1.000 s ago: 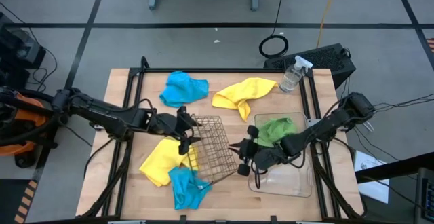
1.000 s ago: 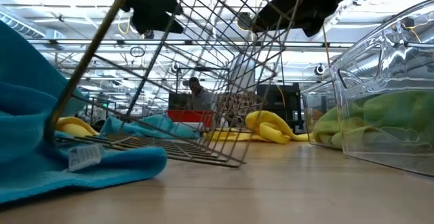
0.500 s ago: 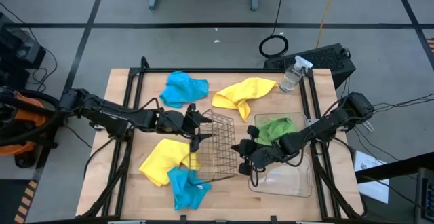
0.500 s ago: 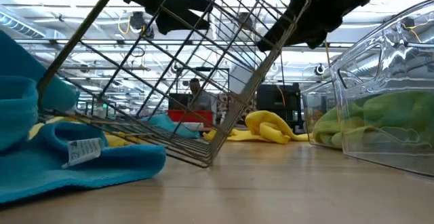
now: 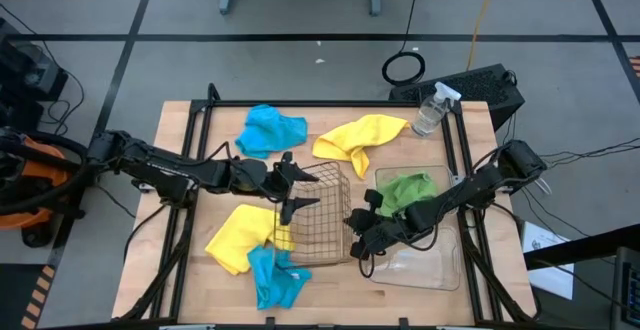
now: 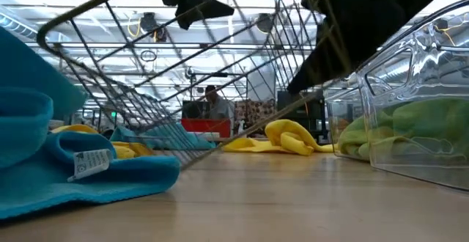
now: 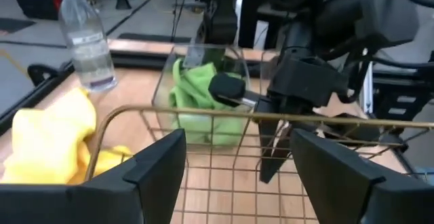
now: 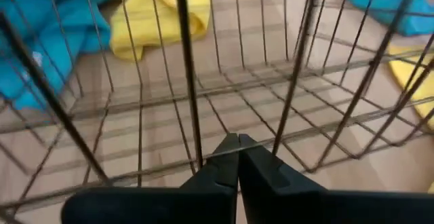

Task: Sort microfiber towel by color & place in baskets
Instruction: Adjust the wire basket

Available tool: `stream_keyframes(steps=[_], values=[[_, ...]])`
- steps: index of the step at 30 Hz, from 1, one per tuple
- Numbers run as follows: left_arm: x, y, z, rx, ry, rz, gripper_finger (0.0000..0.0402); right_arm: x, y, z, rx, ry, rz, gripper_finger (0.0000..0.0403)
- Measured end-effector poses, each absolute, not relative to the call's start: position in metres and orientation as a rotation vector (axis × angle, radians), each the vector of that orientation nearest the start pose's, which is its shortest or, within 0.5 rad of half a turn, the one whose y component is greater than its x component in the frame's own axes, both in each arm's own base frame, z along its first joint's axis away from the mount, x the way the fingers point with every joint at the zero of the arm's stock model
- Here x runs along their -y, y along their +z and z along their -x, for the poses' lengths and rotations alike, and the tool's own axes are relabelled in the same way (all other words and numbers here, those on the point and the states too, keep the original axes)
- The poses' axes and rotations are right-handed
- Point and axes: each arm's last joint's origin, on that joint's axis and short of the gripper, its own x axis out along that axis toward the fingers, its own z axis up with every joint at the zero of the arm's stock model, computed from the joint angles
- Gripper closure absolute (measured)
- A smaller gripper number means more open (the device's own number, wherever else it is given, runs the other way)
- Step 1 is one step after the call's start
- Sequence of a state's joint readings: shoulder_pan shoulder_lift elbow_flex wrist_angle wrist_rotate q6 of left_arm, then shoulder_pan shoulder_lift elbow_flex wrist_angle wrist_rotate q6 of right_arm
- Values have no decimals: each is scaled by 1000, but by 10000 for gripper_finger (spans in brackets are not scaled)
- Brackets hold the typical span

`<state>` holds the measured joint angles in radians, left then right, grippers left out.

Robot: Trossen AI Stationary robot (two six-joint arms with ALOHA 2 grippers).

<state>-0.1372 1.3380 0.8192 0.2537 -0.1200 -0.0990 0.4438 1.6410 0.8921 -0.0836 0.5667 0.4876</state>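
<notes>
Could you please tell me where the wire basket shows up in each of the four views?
High: wire basket at table centre.
Low: tilted, filling the upper left and middle.
Left wrist: rim across the lower middle.
Right wrist: mesh fills the frame.
Shared landmark: green towel in the clear tub.

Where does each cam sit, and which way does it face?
High: overhead, facing straight down; both arms, wire basket mid-table.
Low: table height, facing the room; arms overhead, blue towel close.
Left wrist: past its open fingers to the right gripper.
Right wrist: past its shut fingers into the mesh.
Shared: the basket, in all four.
</notes>
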Motion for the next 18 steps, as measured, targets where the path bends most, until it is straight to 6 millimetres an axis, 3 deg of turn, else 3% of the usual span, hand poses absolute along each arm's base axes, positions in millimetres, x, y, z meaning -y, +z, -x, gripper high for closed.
stream_keyframes(steps=[18], values=[[37,250,-287,-434,20,117,130,-124,174,-297,-711,-230,-83,403]])
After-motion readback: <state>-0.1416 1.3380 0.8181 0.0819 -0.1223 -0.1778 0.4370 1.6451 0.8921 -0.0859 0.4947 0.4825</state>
